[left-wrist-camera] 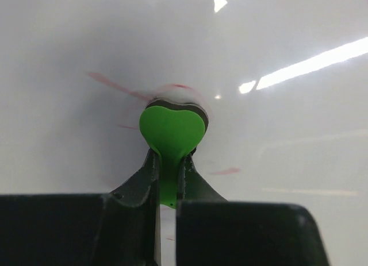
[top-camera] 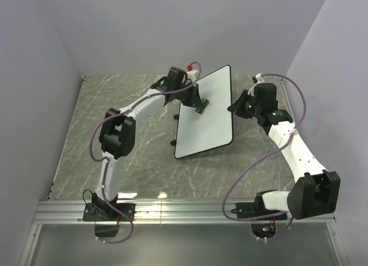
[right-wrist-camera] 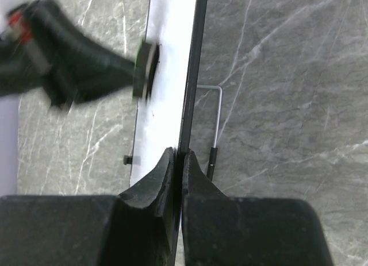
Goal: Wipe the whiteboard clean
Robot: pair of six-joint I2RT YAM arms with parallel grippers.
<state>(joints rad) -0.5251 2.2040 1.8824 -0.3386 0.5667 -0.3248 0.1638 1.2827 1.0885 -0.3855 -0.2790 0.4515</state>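
Observation:
The whiteboard (top-camera: pixel 207 119) stands tilted on the marble table, white with a thin black rim. My left gripper (top-camera: pixel 198 103) is shut on a small green eraser (left-wrist-camera: pixel 172 128) and presses it against the board's face (left-wrist-camera: pixel 287 139), where faint red marks (left-wrist-camera: pixel 109 83) remain. My right gripper (top-camera: pixel 234 108) is shut on the board's right edge (right-wrist-camera: pixel 190 93) and holds it. In the right wrist view the left gripper (right-wrist-camera: pixel 141 68) and eraser show blurred on the board's face (right-wrist-camera: pixel 164 65).
A thin wire stand leg (right-wrist-camera: pixel 217 116) sticks out behind the board. Small black feet (top-camera: pixel 173 142) rest on the grey marble table (top-camera: pixel 115 99). Purple walls close in the back and sides. A metal rail (top-camera: pixel 184 211) runs along the near edge.

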